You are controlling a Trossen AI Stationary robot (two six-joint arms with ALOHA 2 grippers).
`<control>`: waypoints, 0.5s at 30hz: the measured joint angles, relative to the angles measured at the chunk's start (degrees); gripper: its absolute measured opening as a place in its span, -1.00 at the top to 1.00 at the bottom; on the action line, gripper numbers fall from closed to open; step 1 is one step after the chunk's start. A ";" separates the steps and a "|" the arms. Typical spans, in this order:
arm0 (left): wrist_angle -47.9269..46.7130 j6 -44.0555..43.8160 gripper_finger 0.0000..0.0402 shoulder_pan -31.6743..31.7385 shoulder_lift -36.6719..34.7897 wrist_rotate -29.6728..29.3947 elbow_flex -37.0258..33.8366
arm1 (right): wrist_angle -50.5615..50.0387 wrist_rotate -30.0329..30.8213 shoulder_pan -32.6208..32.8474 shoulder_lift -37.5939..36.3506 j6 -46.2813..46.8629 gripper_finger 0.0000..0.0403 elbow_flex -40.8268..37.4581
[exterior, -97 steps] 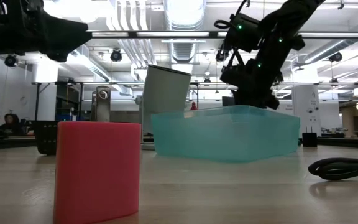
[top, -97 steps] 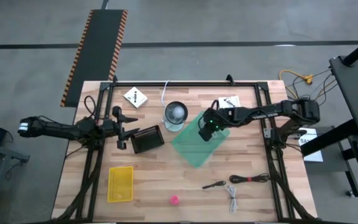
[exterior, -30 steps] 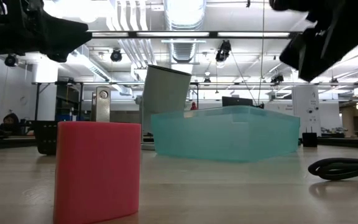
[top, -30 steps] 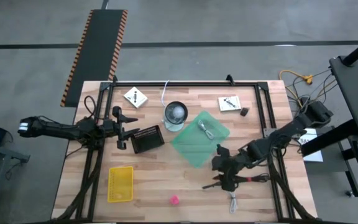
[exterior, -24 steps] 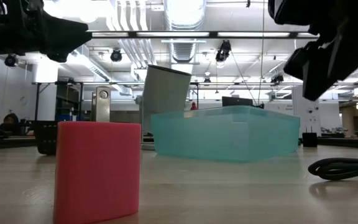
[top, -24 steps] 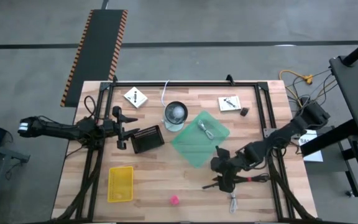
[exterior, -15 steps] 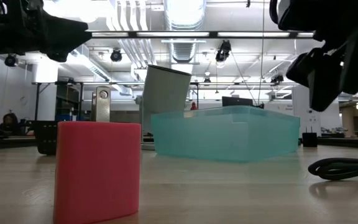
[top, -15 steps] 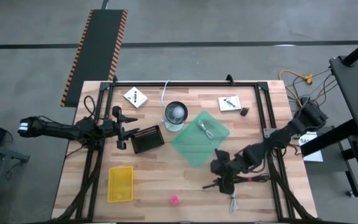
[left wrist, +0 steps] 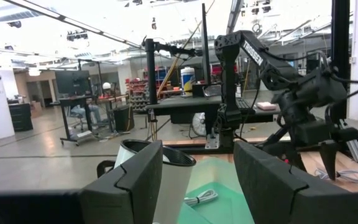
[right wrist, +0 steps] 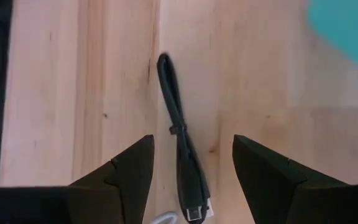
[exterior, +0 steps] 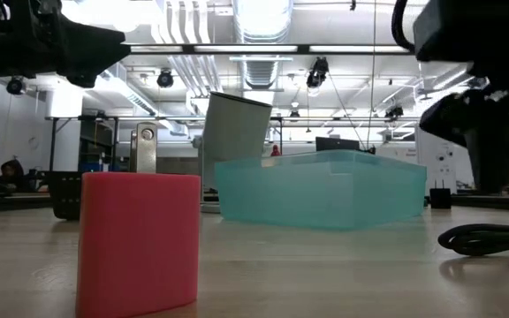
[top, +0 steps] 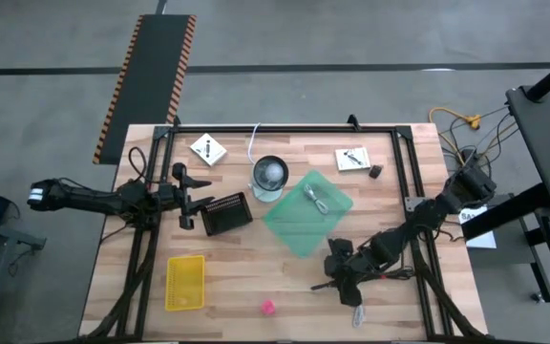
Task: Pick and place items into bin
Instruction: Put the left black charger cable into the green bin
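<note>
My right gripper (top: 339, 275) hangs open over the table's near right part, fingers slanting down. In the right wrist view a dark thin cable (right wrist: 180, 143) lies on the wood between and beyond the open fingers (right wrist: 129, 168), untouched. It also shows in the low view (exterior: 489, 238). The teal bin (top: 306, 215) holds a white coiled cable (top: 315, 198). The dark thin cable pokes out beside the gripper, and another white cable (top: 358, 311) lies near the front edge. My left gripper (top: 187, 196) waits open at the table's left.
A white lamp stands left of the bin's far corner. White packets (top: 207, 149) (top: 351, 159) lie at the back. A black basket (top: 223, 214), a yellow tray (top: 185, 282) and a tiny pink object (top: 268, 307) sit left of and in front of the bin.
My right gripper has sunk and moved a long way toward the table's near edge, coming down over the dark thin cable. The left arm and all the items have stayed where they were.
</note>
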 joint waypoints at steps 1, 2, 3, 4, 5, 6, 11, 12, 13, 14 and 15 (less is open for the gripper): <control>-0.02 -0.02 0.09 0.02 0.00 0.00 0.00 | -0.01 -0.44 0.00 0.68 0.03 -0.01 0.04; -0.02 -0.02 0.09 0.00 0.00 -0.02 0.00 | -0.02 -1.17 0.00 1.35 0.04 -0.01 0.11; -0.02 -0.02 0.09 0.01 0.00 0.00 0.00 | -0.04 -1.82 0.00 2.03 0.07 -0.01 0.25; 0.00 -0.02 0.09 0.01 0.00 -0.02 0.00 | -0.04 -2.27 0.00 2.68 0.05 -0.01 0.51; -0.01 -0.01 0.09 0.01 -0.01 -0.03 0.00 | 0.00 -2.93 0.00 3.28 0.03 -0.01 0.77; -0.04 -0.02 0.09 0.00 0.00 -0.03 0.00 | -0.05 -3.10 0.00 3.85 -0.10 -0.01 1.04; -0.02 -0.01 0.09 0.00 0.00 -0.09 0.00 | -0.39 -3.37 0.00 5.47 -0.33 -0.01 2.52; -0.02 -0.02 0.09 0.01 -0.02 -0.09 0.00 | -0.37 -3.37 0.00 5.54 -0.37 -0.01 2.76; -0.02 -0.02 0.09 0.02 -0.02 -0.09 0.00 | -0.51 -3.37 0.00 5.54 -0.41 -0.01 2.88; -0.02 0.00 0.09 0.02 -0.04 -0.09 0.00 | -0.96 -3.37 0.02 5.54 -0.43 -0.01 2.90; 0.00 -0.02 0.09 0.02 -0.04 -0.09 0.00 | -1.38 -3.37 0.14 5.54 -0.44 0.00 2.90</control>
